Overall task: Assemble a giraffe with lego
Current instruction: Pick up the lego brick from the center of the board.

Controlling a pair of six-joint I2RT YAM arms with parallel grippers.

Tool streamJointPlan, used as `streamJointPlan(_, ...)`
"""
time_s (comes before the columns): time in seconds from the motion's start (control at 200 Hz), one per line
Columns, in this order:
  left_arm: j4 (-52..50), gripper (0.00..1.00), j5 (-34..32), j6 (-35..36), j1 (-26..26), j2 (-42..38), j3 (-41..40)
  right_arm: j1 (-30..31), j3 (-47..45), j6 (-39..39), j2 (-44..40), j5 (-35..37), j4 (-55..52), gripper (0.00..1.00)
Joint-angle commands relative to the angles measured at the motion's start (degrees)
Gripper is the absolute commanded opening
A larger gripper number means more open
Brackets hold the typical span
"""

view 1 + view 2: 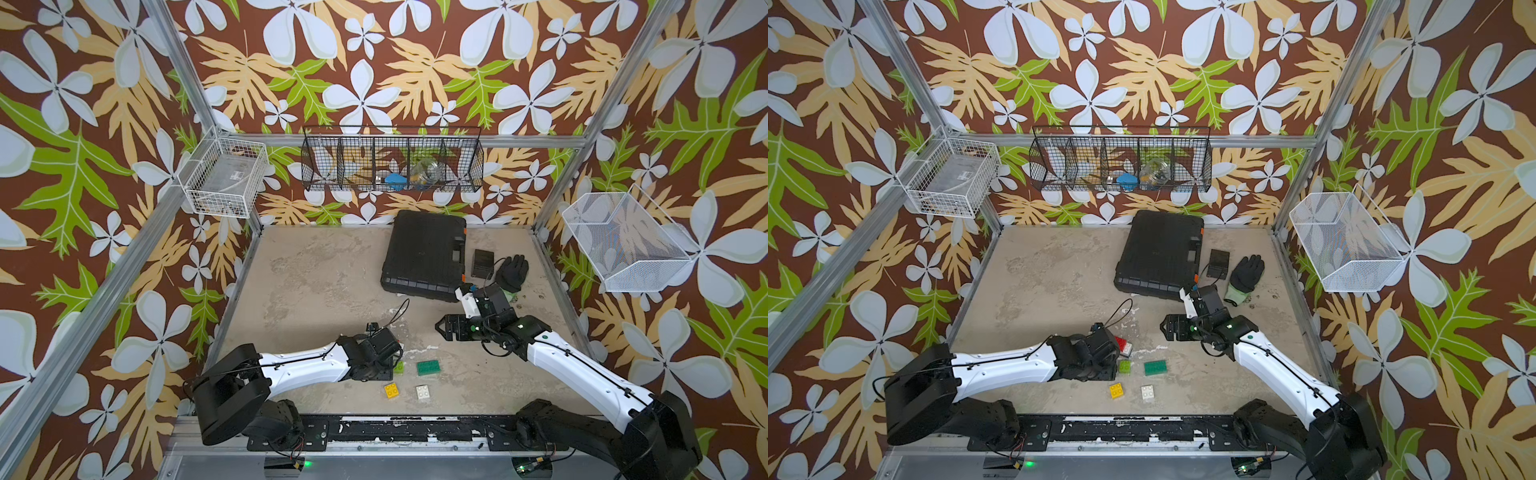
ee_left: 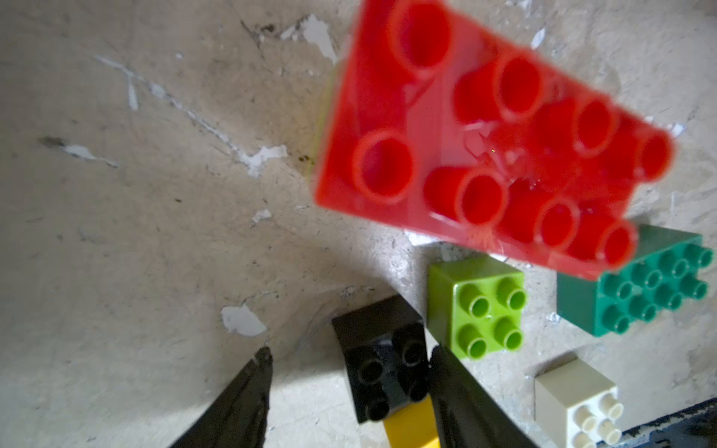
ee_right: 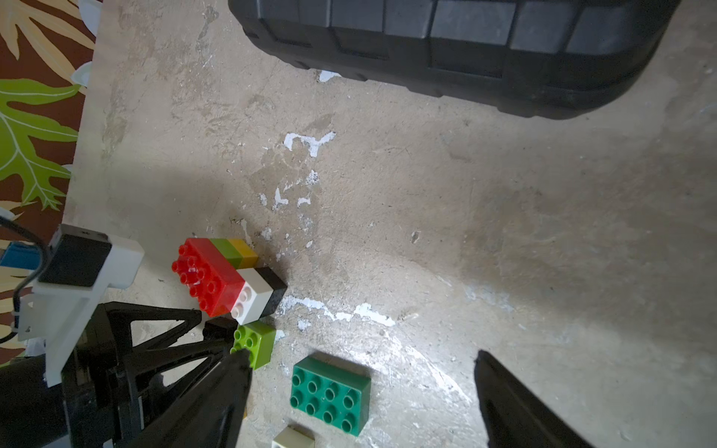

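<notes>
Between the left fingers, low over the table, sits a black brick. One finger rests against its side and the other stands clear of it, so the fingers are released and not yet gripping. A yellow brick shows partly from behind the black one; whether the two are joined cannot be told. Just beside the touching finger stands a lime green brick, with a dark green brick and a white brick farther out on that side, all studs up. Beyond these fingers the half-built giraffe stands upright: a red brick with lime and yellow squares at one end, white and black at the other. The right fingers hang spread wide and empty above the table, the dark green brick ahead of the gap between them. Well behind them rest a black case, a small black box and a black glove.
</notes>
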Motion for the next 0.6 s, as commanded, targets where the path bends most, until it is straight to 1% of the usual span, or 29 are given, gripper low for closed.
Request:
streamJointPlan(0.0,0.1,0.66,-0.8,-0.4,-0.5,1.2,0.3,-0.7,-0.5,-1.3,-0.9,-1.0,-0.3,0.92)
streamJointPlan(0.215,-1.3,0.63,-2.3,-0.3,-2.0,3.6,2.7,-2.4,-1.5,-1.9,-2.4,-1.4,-0.9,0.92)
streamJointPlan(0.535,-3.5,0.63,-5.1,-0.7,-2.6,3.5,3.3,-2.9,-2.1,-1.9,-2.4,-2.2,-0.3,0.92)
streamJointPlan(0.596,-3.4,0.61,-5.8,-0.8,-2.6,3.8,3.3,-2.8,-2.1,-1.8,-2.4,-2.2,-0.3,0.92)
